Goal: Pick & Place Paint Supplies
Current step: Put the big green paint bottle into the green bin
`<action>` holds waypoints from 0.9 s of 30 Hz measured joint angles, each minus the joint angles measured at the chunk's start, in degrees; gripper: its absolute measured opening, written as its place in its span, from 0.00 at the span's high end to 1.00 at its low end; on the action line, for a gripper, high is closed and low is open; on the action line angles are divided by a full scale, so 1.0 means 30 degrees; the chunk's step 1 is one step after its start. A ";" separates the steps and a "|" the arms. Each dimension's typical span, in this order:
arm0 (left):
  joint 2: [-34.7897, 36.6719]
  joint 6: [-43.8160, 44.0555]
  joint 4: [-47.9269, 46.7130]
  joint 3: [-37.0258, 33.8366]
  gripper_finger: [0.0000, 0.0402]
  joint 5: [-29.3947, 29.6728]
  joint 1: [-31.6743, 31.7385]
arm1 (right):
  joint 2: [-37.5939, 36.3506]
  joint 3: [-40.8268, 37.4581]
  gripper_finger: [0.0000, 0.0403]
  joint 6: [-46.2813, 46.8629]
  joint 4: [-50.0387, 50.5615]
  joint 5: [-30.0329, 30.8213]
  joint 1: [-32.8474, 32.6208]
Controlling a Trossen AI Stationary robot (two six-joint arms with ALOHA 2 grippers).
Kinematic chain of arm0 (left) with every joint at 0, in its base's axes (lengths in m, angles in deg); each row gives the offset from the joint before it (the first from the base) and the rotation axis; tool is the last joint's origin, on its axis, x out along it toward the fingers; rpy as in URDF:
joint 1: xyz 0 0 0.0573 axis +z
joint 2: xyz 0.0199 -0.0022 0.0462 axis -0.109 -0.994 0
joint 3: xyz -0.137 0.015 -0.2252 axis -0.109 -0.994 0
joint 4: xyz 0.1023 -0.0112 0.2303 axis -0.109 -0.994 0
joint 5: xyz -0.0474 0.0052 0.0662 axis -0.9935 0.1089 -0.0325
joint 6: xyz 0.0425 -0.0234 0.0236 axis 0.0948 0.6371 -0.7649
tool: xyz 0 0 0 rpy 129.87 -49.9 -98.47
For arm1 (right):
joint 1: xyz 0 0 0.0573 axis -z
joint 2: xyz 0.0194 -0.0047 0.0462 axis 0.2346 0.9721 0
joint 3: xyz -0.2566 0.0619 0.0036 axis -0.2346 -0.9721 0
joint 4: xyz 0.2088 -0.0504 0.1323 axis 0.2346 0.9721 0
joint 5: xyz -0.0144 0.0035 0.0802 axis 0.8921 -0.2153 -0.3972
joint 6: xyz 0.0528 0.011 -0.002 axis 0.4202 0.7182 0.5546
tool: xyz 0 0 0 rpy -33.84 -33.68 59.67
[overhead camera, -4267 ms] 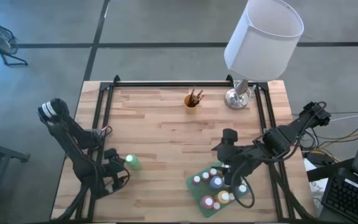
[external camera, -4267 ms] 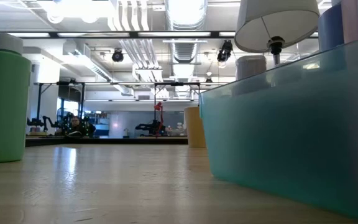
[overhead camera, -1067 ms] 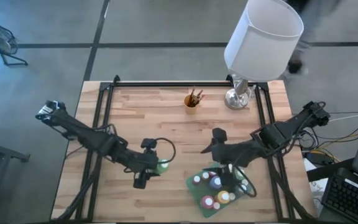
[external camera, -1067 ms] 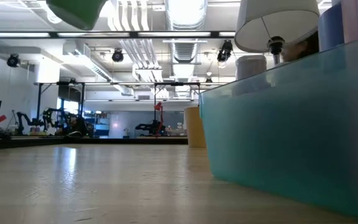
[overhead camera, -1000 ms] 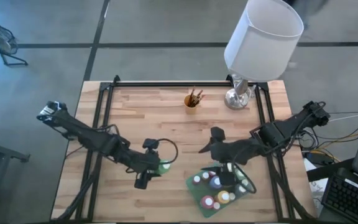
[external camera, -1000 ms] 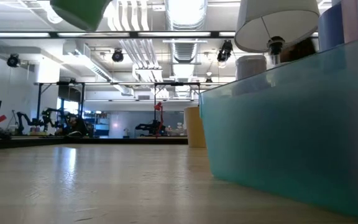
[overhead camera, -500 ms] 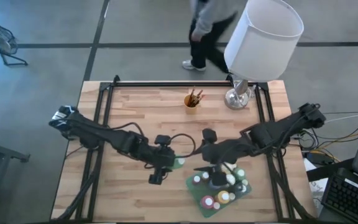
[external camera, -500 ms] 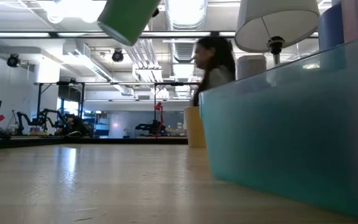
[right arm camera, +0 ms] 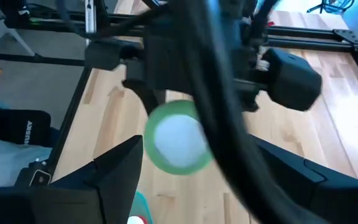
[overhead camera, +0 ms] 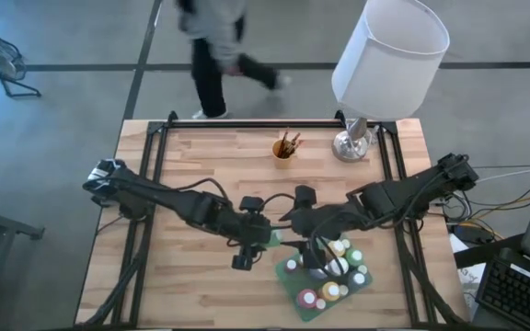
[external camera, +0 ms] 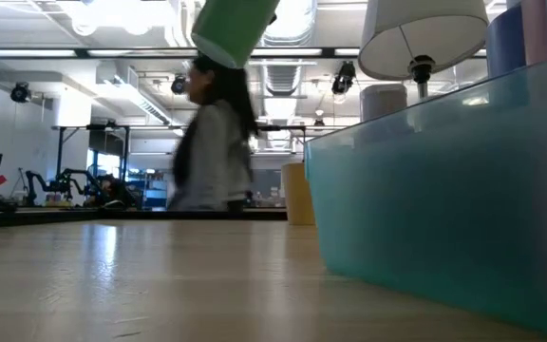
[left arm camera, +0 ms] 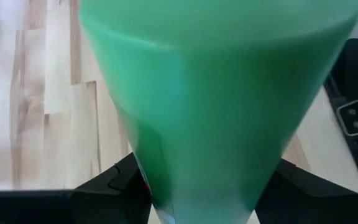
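- The left arm reaches in from the bench's [overhead camera: 201,165] left edge toward the middle; its left pincer [overhead camera: 251,241] is clamped around a green paint bottle [overhead camera: 271,238] with a white cap, carried in the air above the wood, as the low view shows [external camera: 235,28]
- The step in hand reads as the transfer: the bottle hangs just beside the left rim of the teal tray [overhead camera: 288,287], not yet over it
- Right of that, the right pincer [overhead camera: 313,259] hovers over the tray with its fingers spread and nothing visible between them, its camera looking at the bottle's white cap [right arm camera: 178,138]
- The next move likely calls for either a handover to the right pincer or a direct drop; either way the bottle needs a free gap among the capped bottles [overhead camera: 337,267] already standing in the tray, and the two arms are close enough to clash
- At the far edge stand a yellow cup of brushes [overhead camera: 284,147] and a lamp [overhead camera: 389,55], well apart from the work
- The only readable writing is "HUSKY" [right arm camera: 27,132] on a dark object beyond the bench in the right wrist view; no label shows on the bottle
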 joint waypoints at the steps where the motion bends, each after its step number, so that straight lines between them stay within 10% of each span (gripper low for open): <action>1: -0.0045 -0.0100 -0.0020 0.0044 0.46 0.0011 0.0090 | 0.0000 0.0000 0.33 -0.0004 0.0020 0.0007 -0.0004; 27: -0.0006 -0.1492 0.1527 0.0105 0.46 0.0001 0.0655 | -0.0004 0.0000 0.46 -0.0253 -0.0098 -0.0009 0.0478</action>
